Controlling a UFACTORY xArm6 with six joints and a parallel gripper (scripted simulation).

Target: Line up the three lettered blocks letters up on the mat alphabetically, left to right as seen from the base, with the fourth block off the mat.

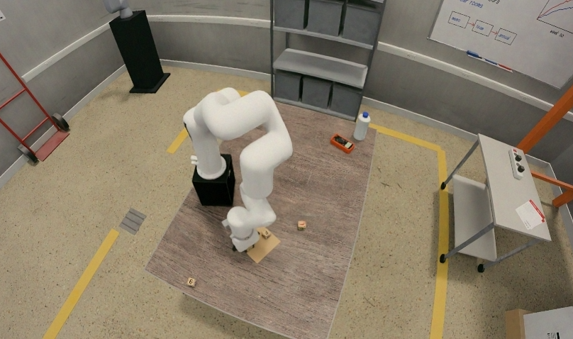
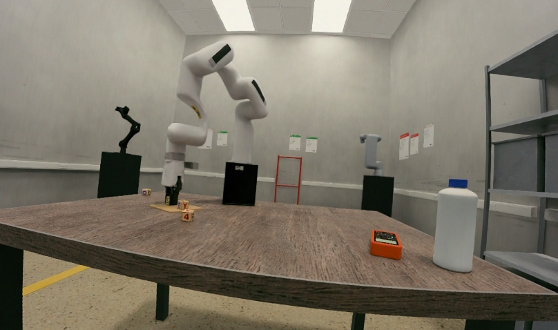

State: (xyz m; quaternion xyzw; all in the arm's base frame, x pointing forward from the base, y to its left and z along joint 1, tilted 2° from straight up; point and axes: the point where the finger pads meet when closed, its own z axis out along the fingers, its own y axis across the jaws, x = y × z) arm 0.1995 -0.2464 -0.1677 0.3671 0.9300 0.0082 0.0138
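A tan mat (image 1: 263,249) lies on the wooden table and also shows in the side view (image 2: 172,208). My gripper (image 2: 172,198) points straight down over the mat's end nearest the robot base and is shut on a small wooden block (image 2: 167,200), held down at mat level. From above, my wrist (image 1: 243,235) hides that block. A block with a red Y on its side (image 2: 183,204) (image 1: 264,232) sits on the mat right beside the gripper. A block showing a 4 on its side (image 2: 187,215) (image 1: 301,225) stands off the mat. A block with 6 on top (image 1: 191,281) (image 2: 146,191) lies near the table's corner.
An orange device (image 1: 342,142) and a white bottle (image 1: 361,125) stand at the far corner of the table. The robot's black base (image 1: 214,185) sits at the table's edge. A grey shelf unit (image 1: 323,54) stands behind the table.
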